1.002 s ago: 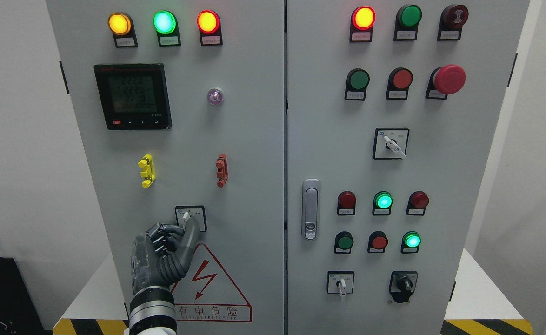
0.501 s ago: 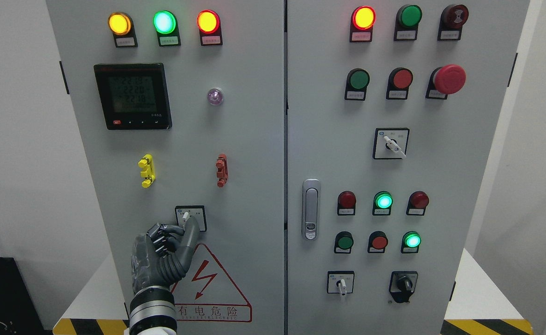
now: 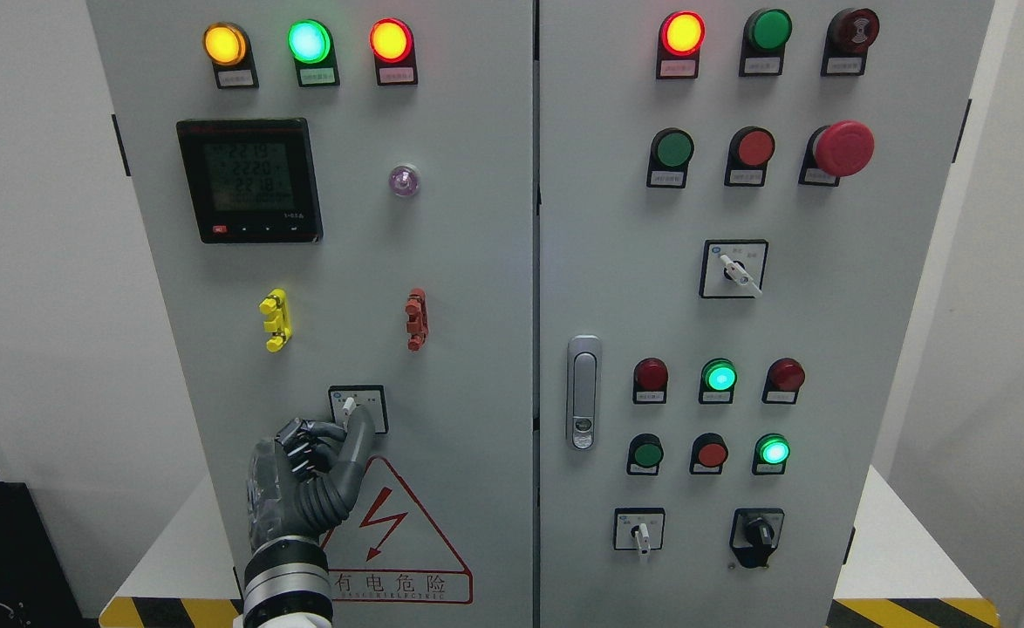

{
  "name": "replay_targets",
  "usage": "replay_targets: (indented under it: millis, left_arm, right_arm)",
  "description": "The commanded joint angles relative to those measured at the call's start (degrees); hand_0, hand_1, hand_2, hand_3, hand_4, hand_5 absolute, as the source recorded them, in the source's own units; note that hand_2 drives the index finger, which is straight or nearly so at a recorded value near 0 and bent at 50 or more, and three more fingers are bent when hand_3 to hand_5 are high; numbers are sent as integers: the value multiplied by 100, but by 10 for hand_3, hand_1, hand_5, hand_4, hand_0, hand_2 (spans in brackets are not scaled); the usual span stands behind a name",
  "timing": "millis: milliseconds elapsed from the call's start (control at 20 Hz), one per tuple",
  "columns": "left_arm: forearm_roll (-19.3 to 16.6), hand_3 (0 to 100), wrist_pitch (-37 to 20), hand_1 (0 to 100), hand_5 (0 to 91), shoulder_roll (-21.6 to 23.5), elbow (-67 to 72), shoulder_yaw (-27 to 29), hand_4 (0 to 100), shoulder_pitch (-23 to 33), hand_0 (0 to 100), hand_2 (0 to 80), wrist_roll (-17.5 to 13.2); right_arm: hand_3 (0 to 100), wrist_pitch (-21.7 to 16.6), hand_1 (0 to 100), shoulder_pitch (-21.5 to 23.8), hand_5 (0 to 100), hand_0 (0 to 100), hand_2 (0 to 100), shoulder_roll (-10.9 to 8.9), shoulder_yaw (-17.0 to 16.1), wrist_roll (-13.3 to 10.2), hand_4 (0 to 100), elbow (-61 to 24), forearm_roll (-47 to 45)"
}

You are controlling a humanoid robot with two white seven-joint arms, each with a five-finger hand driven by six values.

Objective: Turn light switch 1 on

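Nearest the camera, the left hand (image 3: pixel 307 475) rises from the bottom edge to the lower part of the cabinet's left door (image 3: pixel 442 262). Across the last second nothing has visibly shifted: hand, arm and knob sit as they were, so the turn is likely not made yet, or the hand has paused on it. The fingers (image 3: pixel 357 427) are partly curled, one long digit reaching up to touch the lower right of the switch (image 3: pixel 357 408). The other fingertips are bunched just left of the knob; whether they truly pinch it, I cannot tell. That switch, a small square plate with a pale lever tilted slightly left, sits just above the red warning triangle (image 3: pixel 390 536). Farther up are the meter (image 3: pixel 249 180) and three lit lamps (image 3: pixel 307 42). The right hand is out of sight.
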Motion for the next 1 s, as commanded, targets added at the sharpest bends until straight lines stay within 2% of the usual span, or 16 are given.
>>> replay_targets:
  millis: [0, 301, 601, 952]
  left_arm:
    - [7, 968, -28, 564, 842, -1, 0, -13, 926, -3, 751, 645, -17]
    - [16, 972, -19, 556, 844, -10, 0, -22, 931, -3, 785, 648, -17]
    - [25, 973, -28, 566, 845, -10, 0, -22, 932, -3, 858, 648, -17]
    - [34, 974, -28, 559, 845, -10, 0, -84, 935, -20, 870, 647, -26]
  right_arm:
    - [0, -7, 0, 0, 0, 0, 0, 0, 0, 1, 0, 0, -141]
    - [0, 2, 0, 0, 0, 0, 0, 0, 0, 1, 0, 0, -141]
    - [0, -7, 0, 0, 0, 0, 0, 0, 0, 1, 0, 0, -141]
    - [0, 2, 0, 0, 0, 0, 0, 0, 0, 1, 0, 0, -141]
